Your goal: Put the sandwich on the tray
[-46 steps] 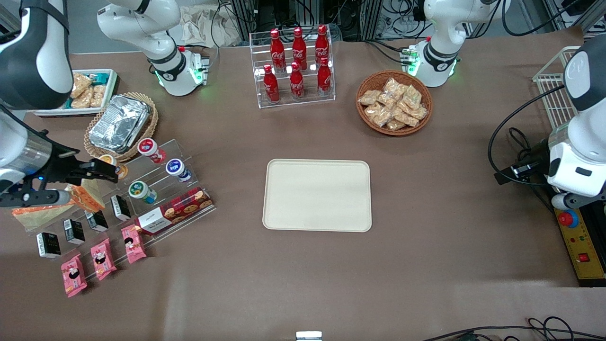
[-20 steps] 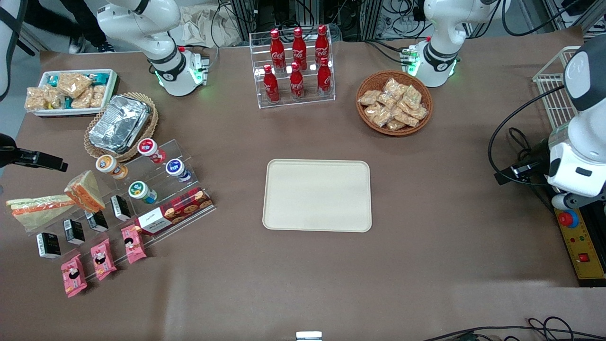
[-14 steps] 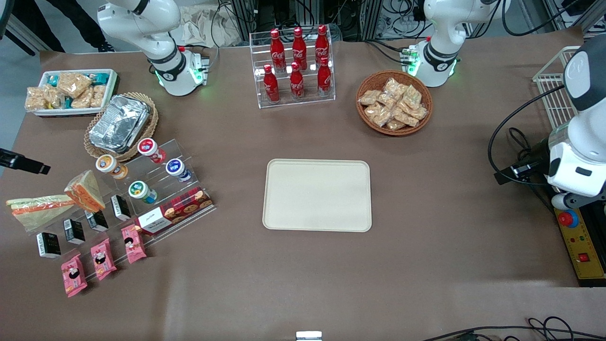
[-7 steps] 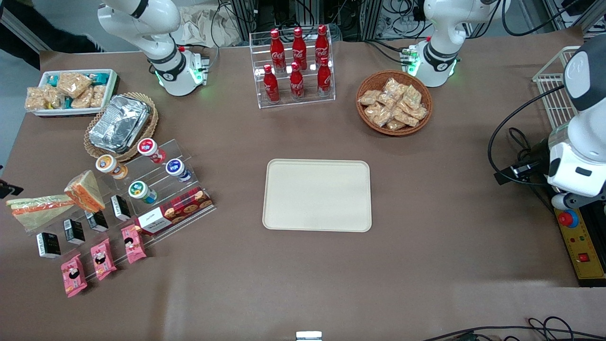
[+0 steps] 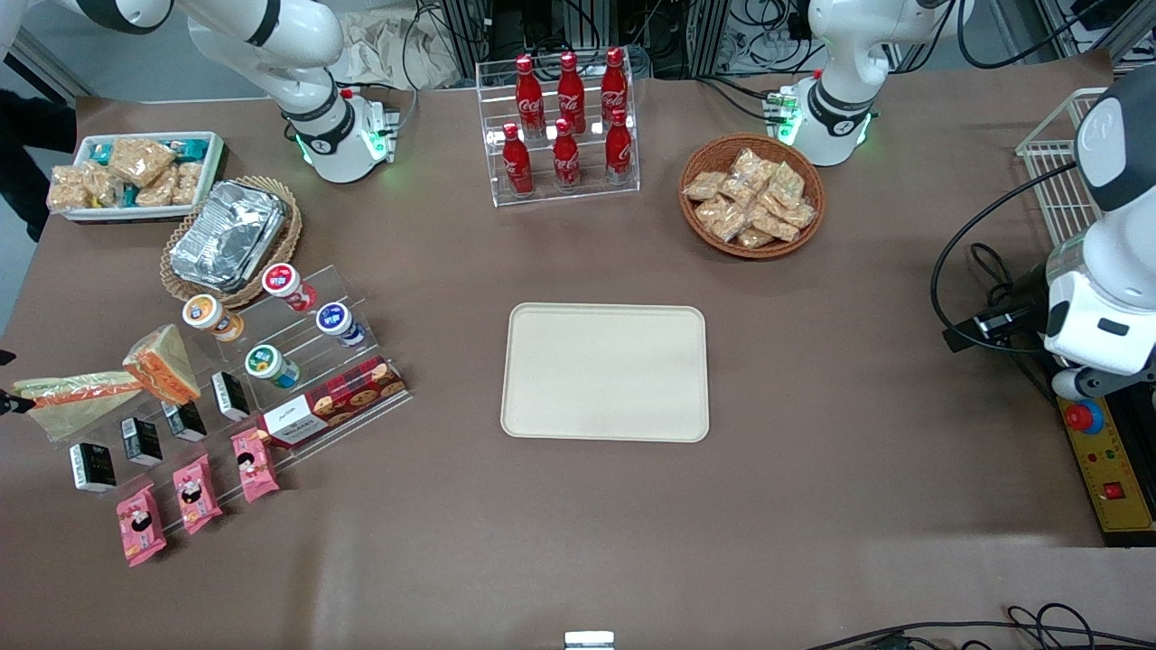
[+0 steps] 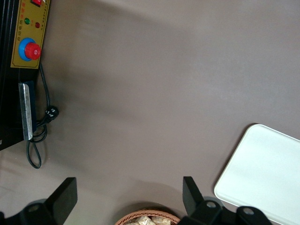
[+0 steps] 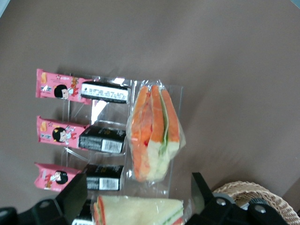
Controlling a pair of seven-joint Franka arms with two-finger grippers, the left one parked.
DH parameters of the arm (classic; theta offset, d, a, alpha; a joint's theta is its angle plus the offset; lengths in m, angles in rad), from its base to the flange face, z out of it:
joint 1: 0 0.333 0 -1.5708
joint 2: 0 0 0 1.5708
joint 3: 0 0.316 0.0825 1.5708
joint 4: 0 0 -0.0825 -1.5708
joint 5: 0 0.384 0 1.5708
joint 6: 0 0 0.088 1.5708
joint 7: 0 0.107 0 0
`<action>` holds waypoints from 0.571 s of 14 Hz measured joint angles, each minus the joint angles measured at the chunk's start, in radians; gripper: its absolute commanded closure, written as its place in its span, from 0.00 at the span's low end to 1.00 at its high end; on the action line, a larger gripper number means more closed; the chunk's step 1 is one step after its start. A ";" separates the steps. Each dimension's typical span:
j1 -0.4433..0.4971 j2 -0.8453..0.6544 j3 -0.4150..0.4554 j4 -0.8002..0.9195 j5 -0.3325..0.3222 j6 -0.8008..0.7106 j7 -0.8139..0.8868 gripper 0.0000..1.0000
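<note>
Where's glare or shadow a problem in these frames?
Right wrist view: acrylic stand glints beside the sandwich, under the open gripper. Front view: foil container shines, tray evenly lit. Left wrist view: soft shadow bands across the table.

The only wording that reads clearly is the white Coca-Cola script on the six red bottles standing in the clear tiered rack. The red cookie box carries a small script brand on its white end, too small to make out. In the right wrist view the black packets show white barcode labels whose digits cannot be read, and the pink snack packets bear a cartoon face with illegible characters.
</note>
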 measured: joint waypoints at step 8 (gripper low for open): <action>-0.015 0.048 0.000 -0.064 0.033 0.121 0.026 0.02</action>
